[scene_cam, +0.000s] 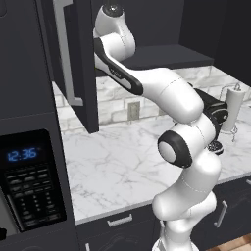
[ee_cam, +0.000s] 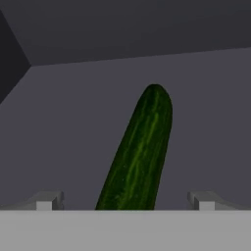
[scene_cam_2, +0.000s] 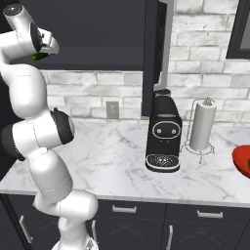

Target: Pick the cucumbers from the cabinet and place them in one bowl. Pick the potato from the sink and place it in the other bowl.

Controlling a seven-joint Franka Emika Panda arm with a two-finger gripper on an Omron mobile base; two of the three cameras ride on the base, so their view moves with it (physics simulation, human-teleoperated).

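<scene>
A dark green cucumber (ee_cam: 142, 152) lies on the dark shelf inside the cabinet (ee_cam: 63, 127), pointing away from the hand. My gripper (ee_cam: 125, 203) is open, and its two fingertips (ee_cam: 46, 201) stand wide apart on either side of the cucumber's near end without touching it. From the right base view the hand (scene_cam_2: 43, 43) is raised high into the cabinet, with a bit of green cucumber (scene_cam_2: 39, 56) just under it. The cabinet's door (scene_cam: 73, 59) hangs open. The rim of the red bowl (scene_cam_2: 241, 160) shows at the right edge of the counter.
A black coffee machine (scene_cam_2: 163, 134) and a paper towel holder (scene_cam_2: 201, 124) stand on the marble counter (scene_cam_2: 107, 156) to the right of the cabinet. A black microwave (scene_cam: 29, 181) with blue digits sits to the left. Drawers run below the counter edge.
</scene>
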